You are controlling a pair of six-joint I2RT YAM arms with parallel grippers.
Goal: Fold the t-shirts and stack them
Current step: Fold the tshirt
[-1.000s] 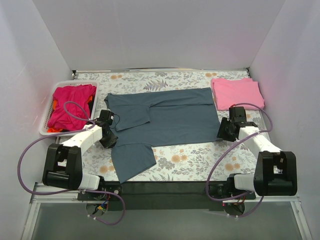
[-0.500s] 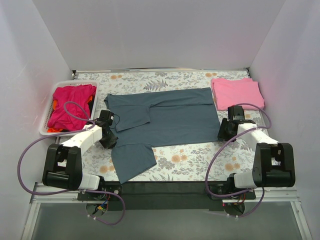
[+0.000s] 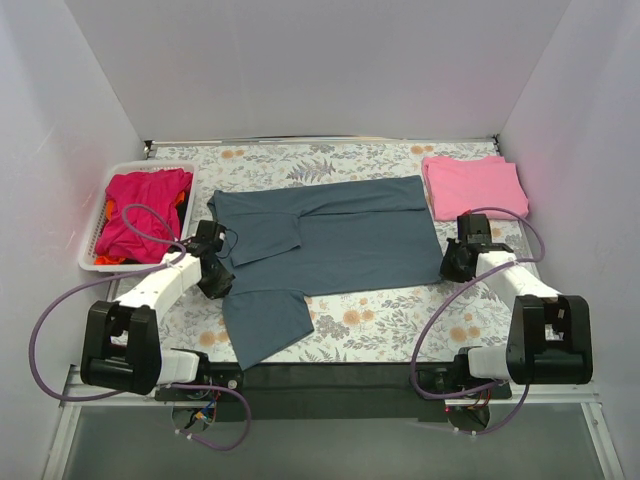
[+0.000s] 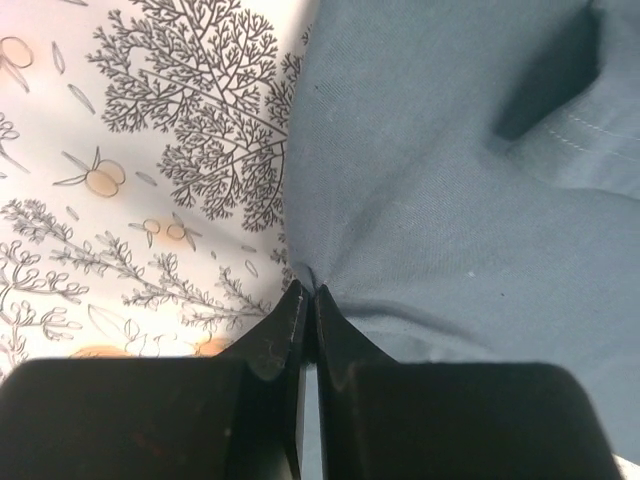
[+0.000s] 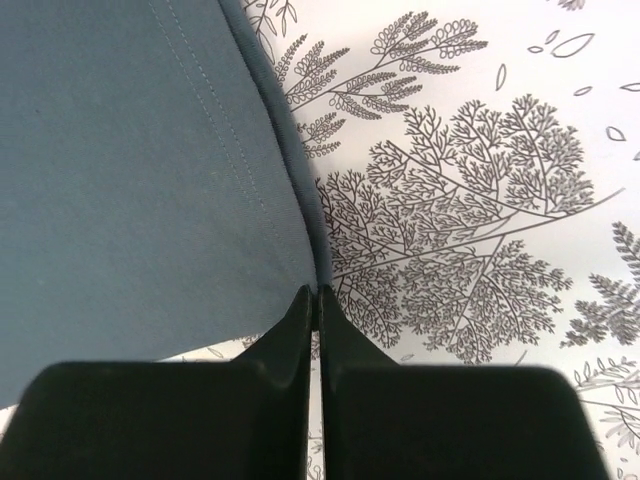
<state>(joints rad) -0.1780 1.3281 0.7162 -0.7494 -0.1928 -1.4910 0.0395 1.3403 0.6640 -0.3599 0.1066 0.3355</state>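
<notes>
On the floral-print table (image 3: 400,315), dark slate blue-grey cloth t-shirt (image 3: 340,235) lay spread flat. L gripper (image 4: 305,292) jaws together, pinching its left edge; R gripper (image 5: 313,292) clamped shut on right hem corner.

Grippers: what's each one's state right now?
Left gripper: shut, pinching the grey shirt at its edge.
Right gripper: shut, pinching the same shirt's opposite edge.

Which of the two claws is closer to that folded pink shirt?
Right. The right gripper sits just in front of the pink shirt; the left gripper is across the grey shirt.
</notes>
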